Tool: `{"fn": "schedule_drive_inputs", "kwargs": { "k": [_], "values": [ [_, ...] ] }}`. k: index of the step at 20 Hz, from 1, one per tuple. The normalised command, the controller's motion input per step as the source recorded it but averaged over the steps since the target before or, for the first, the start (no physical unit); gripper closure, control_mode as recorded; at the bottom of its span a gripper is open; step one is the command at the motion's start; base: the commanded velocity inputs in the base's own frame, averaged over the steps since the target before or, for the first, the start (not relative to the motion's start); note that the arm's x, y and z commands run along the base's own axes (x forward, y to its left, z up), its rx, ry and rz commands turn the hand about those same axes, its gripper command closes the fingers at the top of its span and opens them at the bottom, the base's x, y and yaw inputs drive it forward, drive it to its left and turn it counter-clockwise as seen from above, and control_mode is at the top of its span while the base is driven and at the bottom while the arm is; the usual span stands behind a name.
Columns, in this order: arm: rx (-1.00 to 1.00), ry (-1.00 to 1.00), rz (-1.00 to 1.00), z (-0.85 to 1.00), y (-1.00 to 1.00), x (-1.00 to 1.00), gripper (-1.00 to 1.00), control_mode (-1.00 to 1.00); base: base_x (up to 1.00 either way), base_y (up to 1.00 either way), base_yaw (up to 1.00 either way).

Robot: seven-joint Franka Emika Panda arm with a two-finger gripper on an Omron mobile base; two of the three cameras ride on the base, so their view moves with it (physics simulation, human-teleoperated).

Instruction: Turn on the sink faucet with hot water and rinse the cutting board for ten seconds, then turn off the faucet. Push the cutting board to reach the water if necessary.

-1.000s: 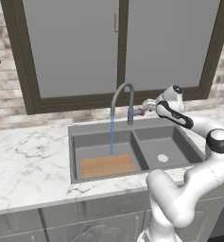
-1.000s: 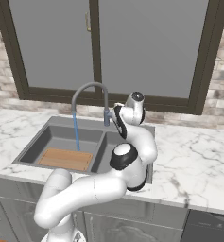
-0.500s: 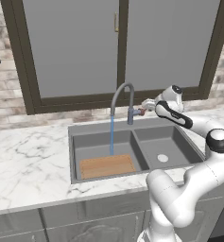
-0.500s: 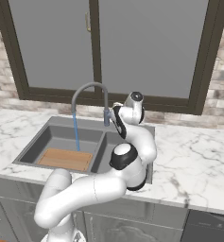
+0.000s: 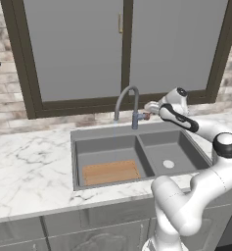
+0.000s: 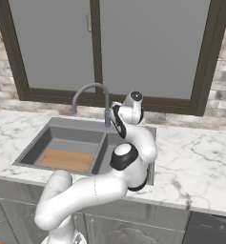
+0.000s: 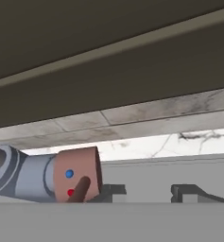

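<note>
The board (image 5: 111, 172) lies flat on the floor of the larger basin of the sink (image 5: 137, 154), toward its front edge, with its long side running across the basin. The faucet (image 5: 127, 105) stands behind the divider between the two basins, its spout arching over the larger one. A faint trace of water (image 5: 113, 128) is seen just under the spout mouth – no stream reaches down to the board, so the flow is judged to be off or nearly so.

The hand (image 5: 150, 108) is held beside the faucet base, at the reddish lever (image 7: 76, 175). In the hand view the lever end sits just left of the two dark fingertips (image 7: 114, 191), with a blue dot and a red dot on its face. The hand is open, and nothing is seen between the fingertips; the lever is nudged rather than gripped, as far as can be judged.

The step in hand is taken to be the shutting off of the faucet. It would be done well by a push on the lever end until the trace of water is gone, and by a withdrawal clear of the spout afterwards.

Actual contact between fingertip and lever cannot be made out – the fingertips are cut off at the bottom of the hand view. In the right base view the lever is hidden behind the arm. Whether the board is wet cannot be told.
</note>
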Motion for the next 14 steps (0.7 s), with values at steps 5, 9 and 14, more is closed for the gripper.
{"fn": "schedule_drive_inputs", "kwargs": {
  "k": [5, 9, 14],
  "values": [
    [-0.01, 0.01, 0.00, -0.30, 0.60, 0.00, -1.00, -1.00, 0.00, 0.00, 0.00],
    [0.00, 0.00, 0.01, -0.03, 0.18, 0.00, -1.00, -1.00, 0.00, 0.00, 0.00],
    [0.00, 0.00, 0.00, 0.00, 0.02, 0.00, -1.00, -1.00, 0.00, 0.00, 0.00]
  ]
}}
